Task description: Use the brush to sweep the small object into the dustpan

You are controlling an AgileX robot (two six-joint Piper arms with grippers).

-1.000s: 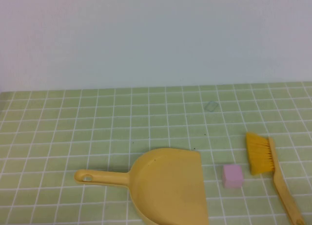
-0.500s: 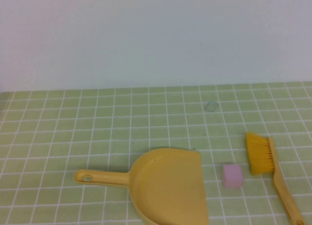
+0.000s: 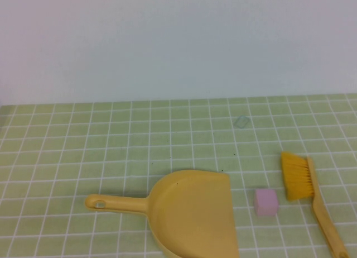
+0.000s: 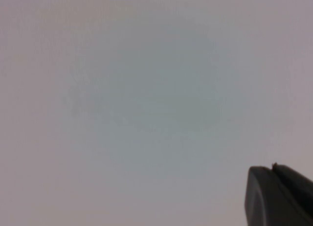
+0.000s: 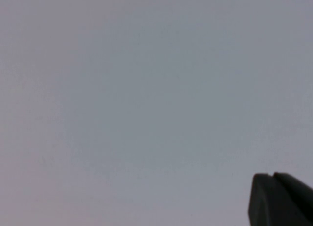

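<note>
Items on the green, white-gridded tiled bench (image 3: pixel 83 135), counted by kind. One yellow plastic dustpan (image 3: pixel 192 216) with a long handle. One yellow-bristled hand brush (image 3: pixel 309 196) with a pale wooden handle. One small pink cube (image 3: pixel 266 202). One small greyish translucent scrap (image 3: pixel 241 122) farther back on the tiles. Two end effectors, each visible only as a dark tip in its own wrist view: left end effector (image 4: pixel 279 196), one; right end effector (image 5: pixel 279 200), one.
</note>
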